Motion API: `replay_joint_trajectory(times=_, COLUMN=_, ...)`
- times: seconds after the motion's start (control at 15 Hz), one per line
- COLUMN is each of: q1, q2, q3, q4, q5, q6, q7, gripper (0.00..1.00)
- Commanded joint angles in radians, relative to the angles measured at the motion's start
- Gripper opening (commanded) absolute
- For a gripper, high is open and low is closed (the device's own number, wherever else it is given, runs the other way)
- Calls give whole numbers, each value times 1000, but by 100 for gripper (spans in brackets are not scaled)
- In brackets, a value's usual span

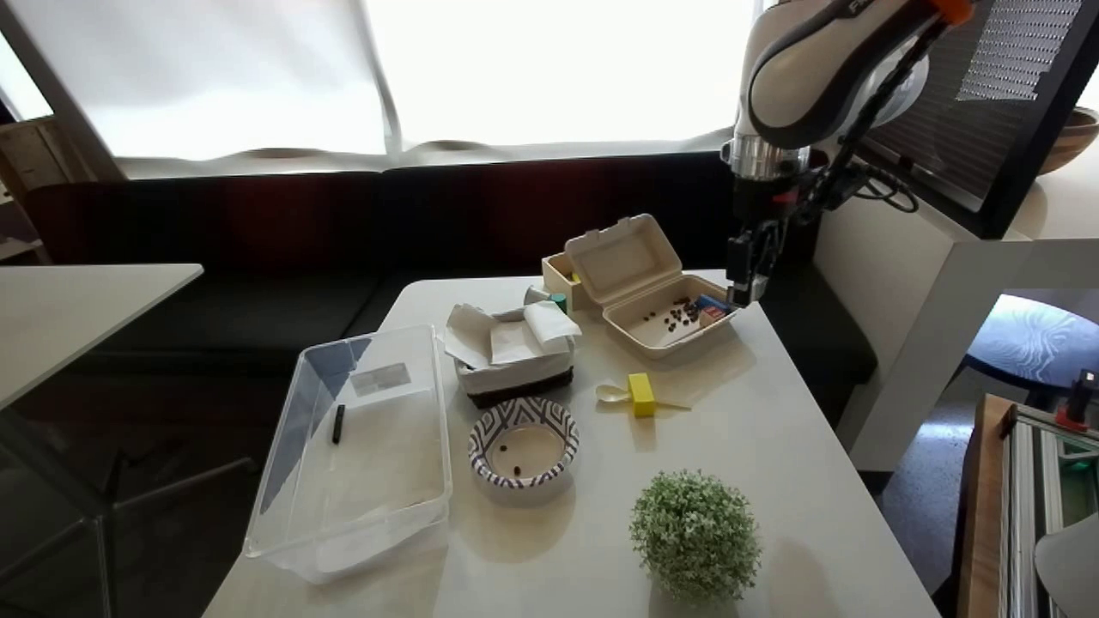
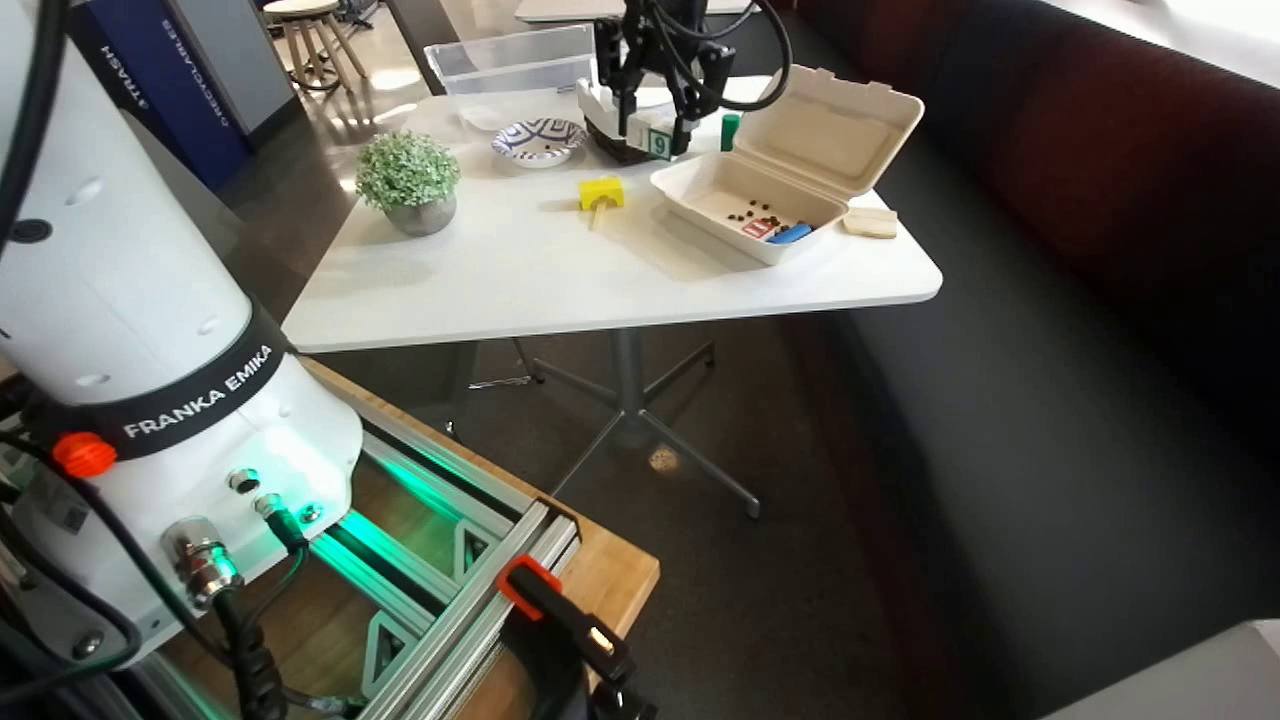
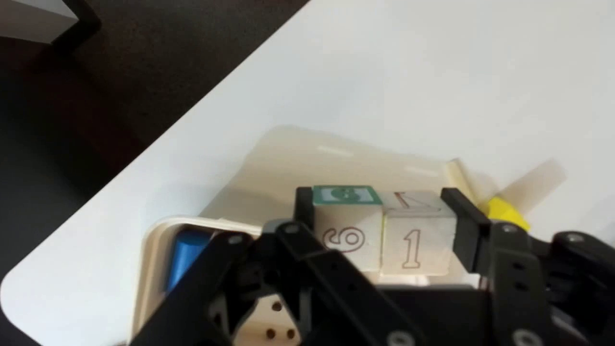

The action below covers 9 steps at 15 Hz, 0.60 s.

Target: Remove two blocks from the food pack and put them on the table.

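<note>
My gripper is shut on two pale wooden blocks pressed side by side. One block has a green-framed face and a numeral; the other block shows a 1. They also show between the fingers in an exterior view, held in the air above the table. The beige food pack stands lid open on the white table. A blue piece, a red-marked block and several small dark bits lie in it. The pack's corner shows in the wrist view, low and left of the blocks.
A yellow block rests on a wooden spoon. A patterned bowl, paper-lined basket, clear bin, plant and wooden box stand around. The table's edge crosses the wrist view.
</note>
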Motion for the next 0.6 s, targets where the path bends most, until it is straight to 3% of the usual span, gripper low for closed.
replay_joint_trajectory(times=0.0, q1=67, q2=-133, q3=1, q4=-85, q5=9, q6=-94, q7=-127, gripper=41)
replay_joint_trajectory(times=0.07, q1=48, q2=-66, q3=-21, q4=-32, q5=-3, q6=-64, q7=-68, gripper=66)
replay_joint_trajectory(times=0.53, q1=85, q2=-115, q3=-15, q4=-70, q5=-2, q6=-80, q7=-101, gripper=66)
